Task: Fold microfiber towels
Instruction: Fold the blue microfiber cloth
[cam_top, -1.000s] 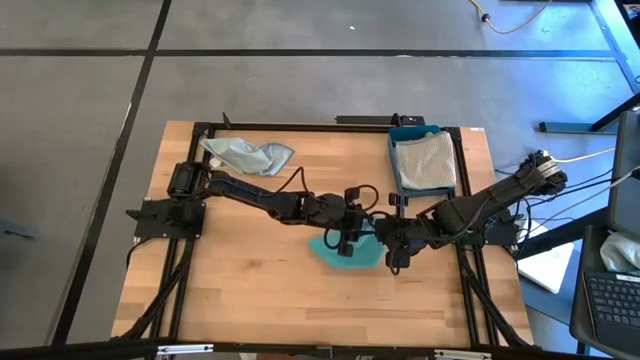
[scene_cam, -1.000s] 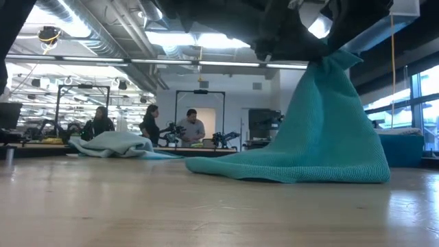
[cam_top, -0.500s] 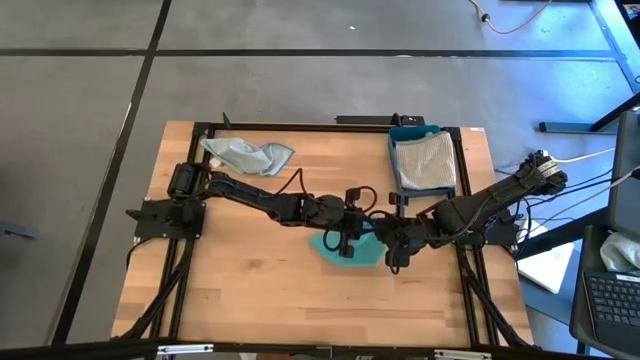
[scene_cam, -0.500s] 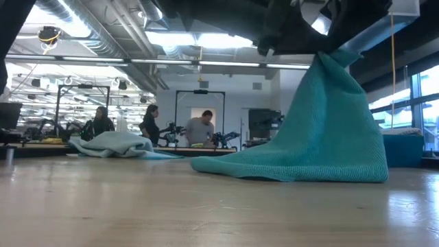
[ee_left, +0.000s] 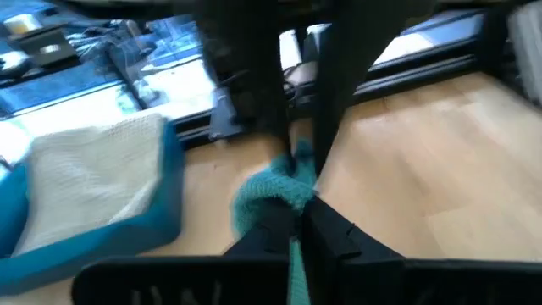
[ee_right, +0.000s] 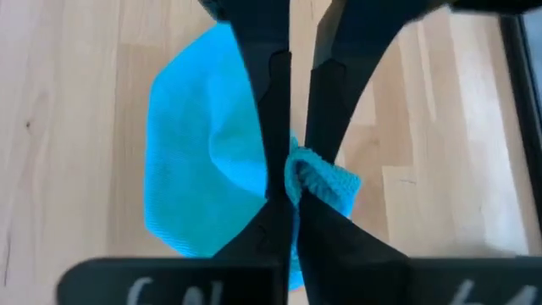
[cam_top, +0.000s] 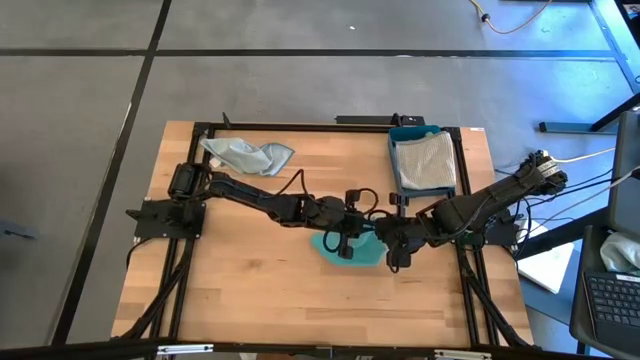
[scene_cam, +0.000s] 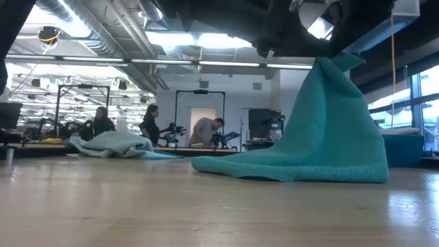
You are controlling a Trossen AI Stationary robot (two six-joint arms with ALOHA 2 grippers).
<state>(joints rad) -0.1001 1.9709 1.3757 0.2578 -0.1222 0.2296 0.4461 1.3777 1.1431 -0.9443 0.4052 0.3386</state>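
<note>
Lit evenly and brightly from overhead, with ceiling strip lights [scene_cam: 171, 38] glaring white in the low view. Casting only faint shadows on the table [cam_top: 250, 280] from above. Blurring heavily in the left wrist view, smearing the teal towel [ee_left: 275, 191]. Blurring softly in the right wrist view. Silhouetting dark arms overhead in the low view.

teal towel [scene_cam: 322, 144]: mid-table, one edge pulled up into a peak, the rest draped down and spread flat on the wood | pale blue-grey towels [cam_top: 247, 155]: crumpled in a loose heap at the far left corner of the table | light grey towel [cam_top: 422, 160]: folded flat, lying at the far right
</note>
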